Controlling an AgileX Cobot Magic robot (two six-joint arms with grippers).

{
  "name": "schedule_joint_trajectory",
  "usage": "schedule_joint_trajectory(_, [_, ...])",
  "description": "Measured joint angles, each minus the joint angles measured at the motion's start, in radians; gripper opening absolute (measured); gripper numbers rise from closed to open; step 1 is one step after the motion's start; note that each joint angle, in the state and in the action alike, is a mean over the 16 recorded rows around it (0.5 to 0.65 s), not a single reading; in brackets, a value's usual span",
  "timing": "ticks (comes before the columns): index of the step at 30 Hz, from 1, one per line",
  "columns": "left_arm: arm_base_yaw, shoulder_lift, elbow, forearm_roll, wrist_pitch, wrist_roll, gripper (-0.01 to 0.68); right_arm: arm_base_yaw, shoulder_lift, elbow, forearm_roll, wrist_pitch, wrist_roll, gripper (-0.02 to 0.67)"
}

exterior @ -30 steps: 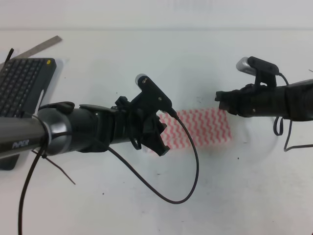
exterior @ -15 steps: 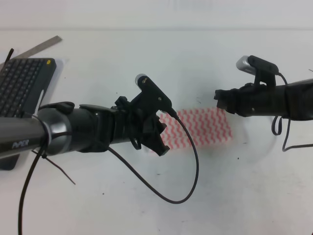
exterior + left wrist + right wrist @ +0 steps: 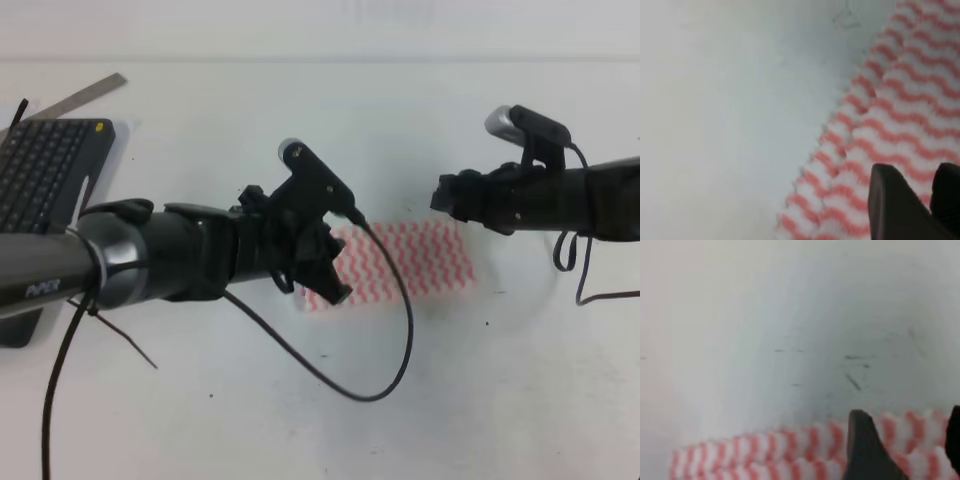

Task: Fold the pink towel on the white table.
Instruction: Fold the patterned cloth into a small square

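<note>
The pink towel [image 3: 415,262] lies flat on the white table [image 3: 300,120] as a zigzag-striped strip, right of centre. My left gripper [image 3: 335,288] hangs over the towel's left end and hides it. In the left wrist view the towel [image 3: 900,100] shows a layered edge, and the left gripper [image 3: 931,177] has its dark fingers [image 3: 895,205] nearly together with striped cloth seen between them. My right gripper [image 3: 442,196] hovers just above the towel's far right corner. In the right wrist view the right gripper [image 3: 907,417] is open above the towel's edge [image 3: 790,450].
A black keyboard [image 3: 45,170] lies at the left edge, with a metal ruler [image 3: 85,95] behind it. A black cable [image 3: 390,350] loops down from the left arm in front of the towel. A second cable [image 3: 580,270] hangs from the right arm.
My left gripper has shifted slightly up and to the right over the towel's left end. My right gripper has edged up and left. The towel has not visibly moved.
</note>
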Motion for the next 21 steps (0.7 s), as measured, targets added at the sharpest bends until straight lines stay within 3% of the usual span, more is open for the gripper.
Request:
schedule_joint_trajectory(8, [0.031, 0.029, -0.047, 0.000, 0.001, -0.140, 0.017, 0.000, -0.061, 0.000, -0.100, 0.060, 0.063, 0.022])
schedule_joint_trajectory(21, [0.119, -0.011, -0.090, 0.000, 0.092, -0.353, 0.016, 0.000, -0.139, 0.000, -0.514, 0.131, 0.400, 0.001])
